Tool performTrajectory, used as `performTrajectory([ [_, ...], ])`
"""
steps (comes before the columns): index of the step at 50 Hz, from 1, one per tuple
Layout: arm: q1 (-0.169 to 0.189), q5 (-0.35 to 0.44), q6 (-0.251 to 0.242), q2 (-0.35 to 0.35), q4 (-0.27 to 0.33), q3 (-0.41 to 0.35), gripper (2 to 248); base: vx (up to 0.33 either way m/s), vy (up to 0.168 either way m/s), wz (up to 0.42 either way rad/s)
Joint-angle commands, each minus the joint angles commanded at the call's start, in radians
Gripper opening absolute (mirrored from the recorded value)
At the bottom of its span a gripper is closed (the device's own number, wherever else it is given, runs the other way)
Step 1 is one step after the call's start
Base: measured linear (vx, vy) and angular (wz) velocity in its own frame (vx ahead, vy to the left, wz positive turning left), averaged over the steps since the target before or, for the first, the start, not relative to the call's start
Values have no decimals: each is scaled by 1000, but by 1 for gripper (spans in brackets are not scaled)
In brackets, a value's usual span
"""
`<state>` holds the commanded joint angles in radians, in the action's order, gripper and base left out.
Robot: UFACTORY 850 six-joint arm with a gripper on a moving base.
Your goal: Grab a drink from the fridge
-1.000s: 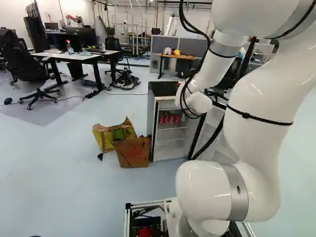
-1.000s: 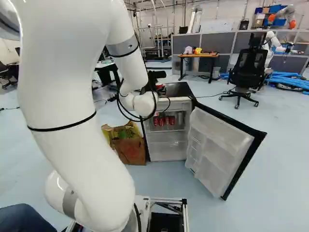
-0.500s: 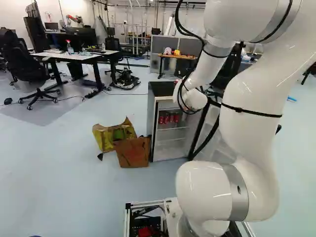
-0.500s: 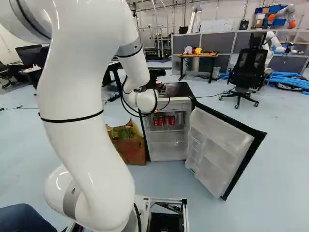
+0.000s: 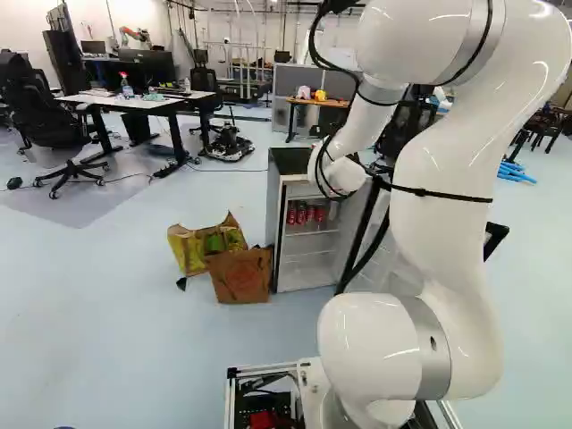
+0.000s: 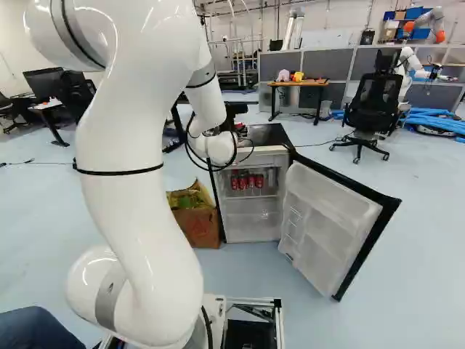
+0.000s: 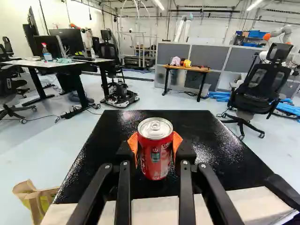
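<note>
- The black two-fingered end effector (image 6: 241, 131) is gripping a red metal drink can with a silver lid (image 7: 155, 157); in the wrist view one orange pad (image 7: 134, 149) presses on each side of it.
- The can is upright, directly between the fingers, its lid standing above the pads and its lower part reaching below them.
- Can and end effector are over the glossy black top (image 7: 197, 136) of a small fridge (image 5: 275, 223); I cannot tell whether the base of the can touches that surface.
- The white arm (image 5: 447, 250) reaches forward to the fridge, its far end near the top of the cabinet, with black cables looping off it.
- The fridge door, white inside with a black edge (image 6: 330, 218), is swung wide open toward the right of the right base view.
- Inside, a row of red drink cans (image 6: 251, 182) stands on the upper shelf, lower than the gripped one and apart from it.
- On the floor by the fridge sit a brown paper bag (image 5: 239, 277) and a yellow-green bag (image 5: 186, 250), side by side at the cabinet's left in the left base view.
- Beyond the fridge are a wooden-topped bench (image 7: 187, 69) and a black office chair (image 7: 260, 86).
</note>
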<state>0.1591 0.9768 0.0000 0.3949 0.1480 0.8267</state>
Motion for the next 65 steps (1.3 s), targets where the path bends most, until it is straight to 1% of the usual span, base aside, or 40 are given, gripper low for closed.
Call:
performTrajectory([
  [24, -27, -48, 0, 85, -27, 108, 93, 0, 0, 0],
  [43, -35, -87, 0, 154, -56, 198, 93, 0, 0, 0],
  [65, -35, -126, 0, 154, -88, 198, 93, 0, 0, 0],
])
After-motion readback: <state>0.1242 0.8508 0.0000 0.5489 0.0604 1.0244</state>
